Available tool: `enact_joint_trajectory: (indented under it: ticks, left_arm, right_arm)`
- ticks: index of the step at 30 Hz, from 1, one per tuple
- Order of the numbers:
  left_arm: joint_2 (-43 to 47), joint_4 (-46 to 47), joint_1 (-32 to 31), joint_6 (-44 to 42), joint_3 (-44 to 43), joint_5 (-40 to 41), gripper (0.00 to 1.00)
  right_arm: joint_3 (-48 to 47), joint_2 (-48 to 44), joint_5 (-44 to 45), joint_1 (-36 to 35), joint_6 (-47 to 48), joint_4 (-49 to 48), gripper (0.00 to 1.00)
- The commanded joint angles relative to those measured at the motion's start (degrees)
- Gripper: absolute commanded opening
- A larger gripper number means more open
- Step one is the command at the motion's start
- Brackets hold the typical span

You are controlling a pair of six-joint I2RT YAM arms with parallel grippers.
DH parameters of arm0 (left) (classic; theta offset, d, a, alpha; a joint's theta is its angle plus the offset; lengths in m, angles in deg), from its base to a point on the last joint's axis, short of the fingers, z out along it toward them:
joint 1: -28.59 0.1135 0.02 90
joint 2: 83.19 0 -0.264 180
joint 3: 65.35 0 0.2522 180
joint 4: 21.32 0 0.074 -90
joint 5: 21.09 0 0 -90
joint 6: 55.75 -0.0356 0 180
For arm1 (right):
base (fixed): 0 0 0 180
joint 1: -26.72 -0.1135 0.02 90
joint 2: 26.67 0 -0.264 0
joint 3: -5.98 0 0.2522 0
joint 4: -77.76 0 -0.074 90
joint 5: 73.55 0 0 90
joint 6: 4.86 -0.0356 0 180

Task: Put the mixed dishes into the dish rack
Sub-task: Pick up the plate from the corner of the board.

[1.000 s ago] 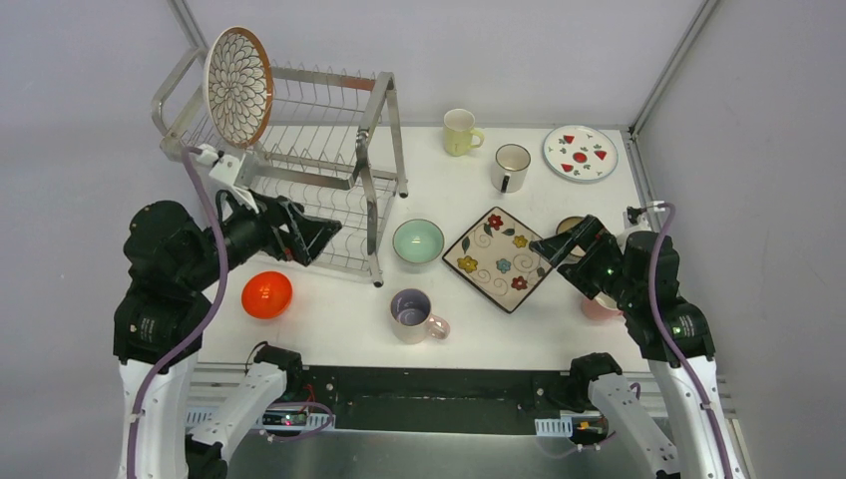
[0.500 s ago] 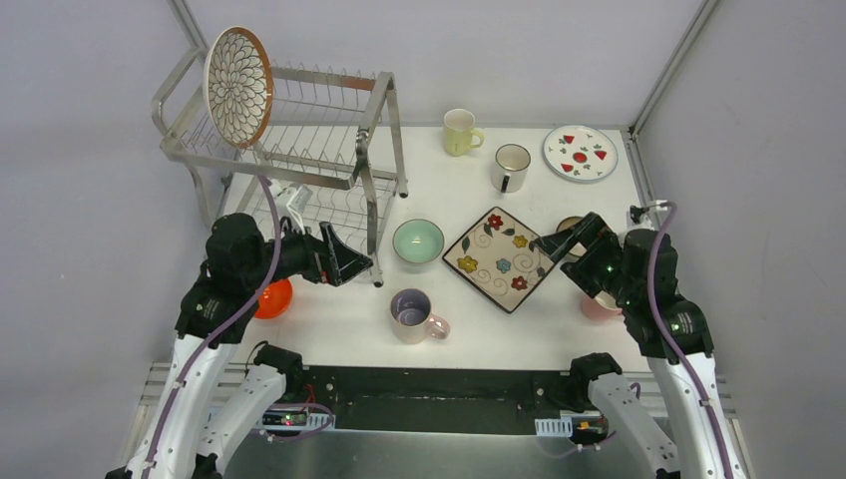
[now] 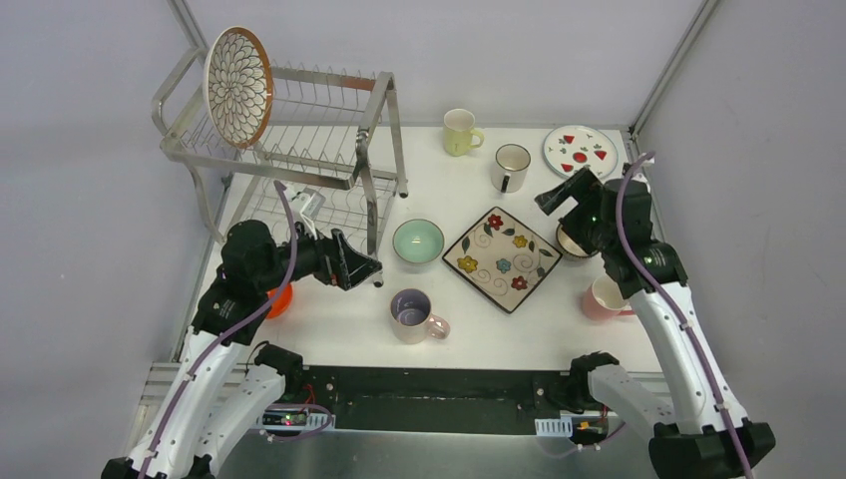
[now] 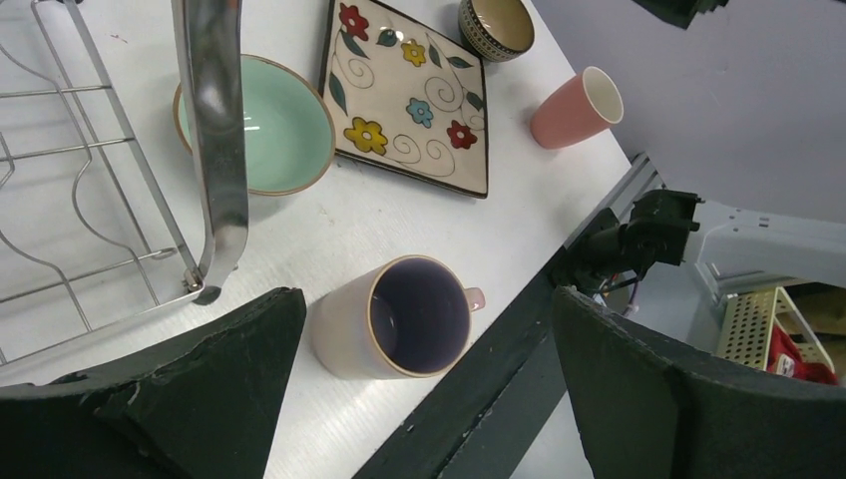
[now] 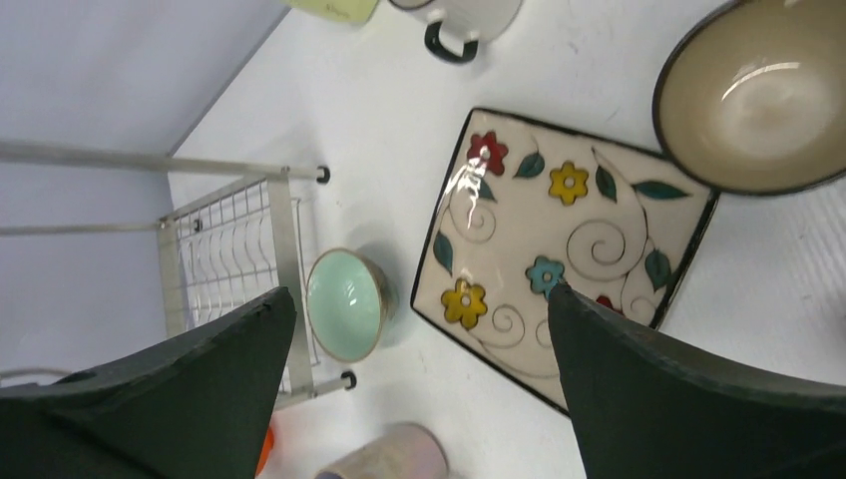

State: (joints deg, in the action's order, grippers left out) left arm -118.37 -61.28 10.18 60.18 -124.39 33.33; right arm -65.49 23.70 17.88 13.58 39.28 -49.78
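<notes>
The dish rack [image 3: 289,150] stands at the far left with the petal-pattern plate [image 3: 238,86] upright in its top tier. My left gripper [image 3: 354,267] is open and empty by the rack's front post, above the lilac mug [image 4: 399,319]. My right gripper [image 3: 559,195] is open and empty, raised between the white mug [image 3: 510,167] and the brown bowl [image 3: 569,242]. The mint bowl [image 3: 417,240] and flowered square plate [image 3: 501,258] lie mid-table. The orange bowl [image 3: 279,297] is half hidden under my left arm.
The yellow mug [image 3: 460,131] and red-fruit plate [image 3: 580,152] sit at the far edge. The pink mug [image 3: 604,298] stands at the right near my right arm. The rack's front post [image 4: 214,140] is close to my left finger.
My left arm has come down by the rack's front right post, over the orange bowl. My right arm has moved back from the square plate, uncovering the pink mug.
</notes>
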Motion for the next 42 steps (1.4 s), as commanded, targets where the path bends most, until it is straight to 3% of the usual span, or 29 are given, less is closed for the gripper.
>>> enact_joint_trajectory:
  ticks: [1,13,21,22,25,34,42]
  left_arm:
    - [2.08,1.92,-0.39,-4.09,0.87,0.66,0.99]
    - [6.1,-4.28,-0.39,-7.19,4.45,6.94,0.99]
    - [10.34,-5.01,-0.59,-8.4,4.61,12.28,0.99]
    - [10.11,-5.2,-0.57,-8.66,4.47,12.25,0.99]
    - [10.26,-5.49,-0.57,-9.37,4.34,11.67,0.99]
    - [9.35,-5.81,-0.57,-8.89,3.97,11.53,0.99]
    - [10.43,-6.42,-0.62,-11.27,3.8,11.31,0.99]
  right_arm:
    - [-4.93,4.28,7.82,0.93,4.25,-7.39,1.0]
    - [-8.6,15.88,2.71,11.22,5.32,-12.73,0.96]
    - [-4.02,24.02,0.27,19.78,3.15,-22.57,0.9]
    - [-3.62,25.8,-1.81,21.0,0.5,-25.08,0.8]
    - [-4.33,31.82,-5.88,25.24,-1.18,-28.83,0.69]
    - [-8.13,48.06,-11.02,32.59,-7.32,-36.12,0.52]
    - [-14.85,60.79,-13.07,33.57,-13.6,-41.37,0.46]
